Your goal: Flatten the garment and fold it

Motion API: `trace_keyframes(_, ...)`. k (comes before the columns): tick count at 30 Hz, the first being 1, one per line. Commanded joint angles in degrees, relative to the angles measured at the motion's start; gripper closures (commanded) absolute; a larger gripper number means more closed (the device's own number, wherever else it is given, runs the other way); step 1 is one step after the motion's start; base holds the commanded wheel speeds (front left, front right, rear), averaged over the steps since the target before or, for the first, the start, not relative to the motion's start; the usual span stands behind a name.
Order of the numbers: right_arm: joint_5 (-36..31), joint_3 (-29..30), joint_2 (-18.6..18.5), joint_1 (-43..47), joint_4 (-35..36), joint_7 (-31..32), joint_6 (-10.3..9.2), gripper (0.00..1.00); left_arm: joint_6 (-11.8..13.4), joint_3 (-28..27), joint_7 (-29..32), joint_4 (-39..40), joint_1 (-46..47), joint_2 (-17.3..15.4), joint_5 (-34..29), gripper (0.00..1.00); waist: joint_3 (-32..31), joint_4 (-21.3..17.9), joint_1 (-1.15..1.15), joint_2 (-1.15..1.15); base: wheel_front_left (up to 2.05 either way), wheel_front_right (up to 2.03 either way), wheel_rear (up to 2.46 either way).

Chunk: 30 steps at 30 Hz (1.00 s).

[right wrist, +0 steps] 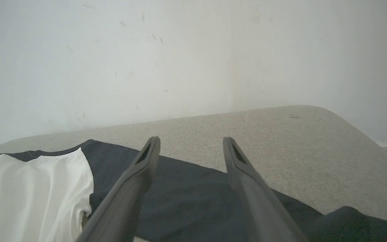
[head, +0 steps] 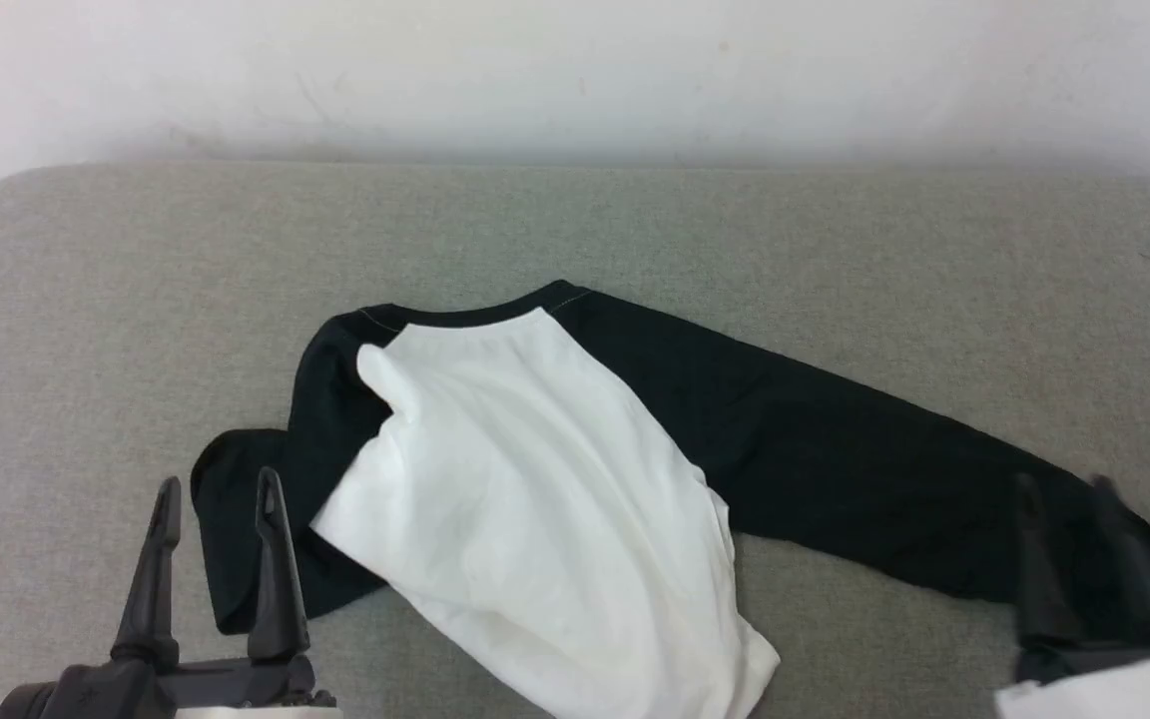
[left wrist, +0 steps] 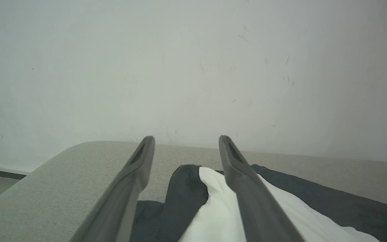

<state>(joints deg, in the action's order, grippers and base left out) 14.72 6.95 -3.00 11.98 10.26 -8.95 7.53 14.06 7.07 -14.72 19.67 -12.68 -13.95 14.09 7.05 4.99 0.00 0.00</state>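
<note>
Count: two grippers, two fingers each; one garment; one tabletop.

Nearest, lower left of the head view: left gripper (head: 219, 481). Fingers parted moderately, nothing between them. The tips stand over the near edge of the bunched left sleeve; they do not touch the cloth.

Nearest, lower right: right gripper (head: 1064, 484), blurred in the head view. Fingers parted by about the same gap, gripping nothing. In the right wrist view the black sleeve lies below and between them; they do not touch it.

Middle ground: garment (head: 535, 479), lying on the grey cloth-covered tabletop (head: 635, 220), roughly centred.
- White body rumpled, running slantwise from the collar down toward the near edge, with one corner turned over near the neckband.
- Two black sleeves. The right one is stretched long toward the right gripper, its cuff end by the fingers. The left one is folded and partly tucked under the white body.
- Black neckband on the far side, toward the wall.

Far: the tabletop's back edge with rounded corners, then a pale scuffed wall (head: 575, 70).
</note>
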Motion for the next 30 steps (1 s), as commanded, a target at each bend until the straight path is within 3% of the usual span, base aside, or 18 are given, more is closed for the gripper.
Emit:
trace_keyframes(1, -0.8, -1.2, 0.1, -1.0, 0.8, 1.1, -0.04, 0.0, -0.7, -0.7, -0.3, -0.1, 0.2, 0.5, -0.5, 0.0, -0.4, 0.3, 0.0, 0.0, 0.0, 0.0, 0.0)
trace_keyframes(7, -4.1, -12.0, 0.1, -3.0, 2.6, 16.7, -0.04, 0.0, -4.6, -1.8, -0.3, -1.3, 1.4, 2.9, -2.1, 0.0, 0.2, 1.2, 0.0, 0.0, 0.0, 0.0, 0.0)
trace_keyframes(14, -3.3, -15.2, 0.1, -5.0, -0.8, 28.9, -0.04, 0.0, -8.0, -2.3, -0.3, -3.1, 2.6, 6.2, -3.4, 0.0, 1.6, 4.0, 0.0, 0.0, 0.0, 0.0, 0.0)
trace_keyframes(24, -2.9, -18.8, 0.1, -10.0, -11.9, 32.4, -0.04, 0.0, -11.1, -3.6, -0.3, -5.4, 3.5, 8.4, -5.2, 0.0, 1.5, 7.5, 0.0, 0.0, 0.0, 0.0, 0.0)
trace_keyframes(25, -3.2, -18.9, 0.1, -10.4, -13.4, 32.6, -0.04, 0.09, -11.3, -3.6, -0.3, -5.6, 3.5, 8.5, -5.3, 0.0, 1.4, 7.6, 0.0, 0.0, 0.0, 0.0, 0.0)
trace_keyframes(26, -3.0, -18.8, 0.1, -10.8, -14.7, 32.3, -0.04, 0.5, -11.6, -3.6, -0.3, -5.9, 3.6, 8.7, -5.3, 0.0, 1.4, 7.7, 0.0, 0.0, 0.0, 0.0, 0.0)
trace_keyframes(27, -2.5, -18.2, 0.1, -11.2, -15.8, 31.6, -0.04, 0.83, -11.8, -3.6, -0.3, -6.1, 3.6, 8.8, -5.5, 0.0, 1.3, 7.8, 0.0, 0.0, 0.0, 0.0, 0.0)
trace_keyframes(28, -2.9, -18.0, 0.1, -11.6, -16.9, 31.1, -0.04, 1.0, -12.0, -3.6, -0.3, -6.2, 3.7, 9.0, -5.5, 0.0, 1.3, 7.8, 0.0, 0.0, 0.0, 0.0, 0.0)
trace_keyframes(30, -3.0, -17.4, 0.1, -12.4, -18.3, 29.4, -0.04, 1.0, -12.3, -3.8, -0.3, -6.5, 3.8, 9.2, -5.7, 0.0, 1.2, 7.6, 0.0, 0.0, 0.0, 0.0, 0.0)
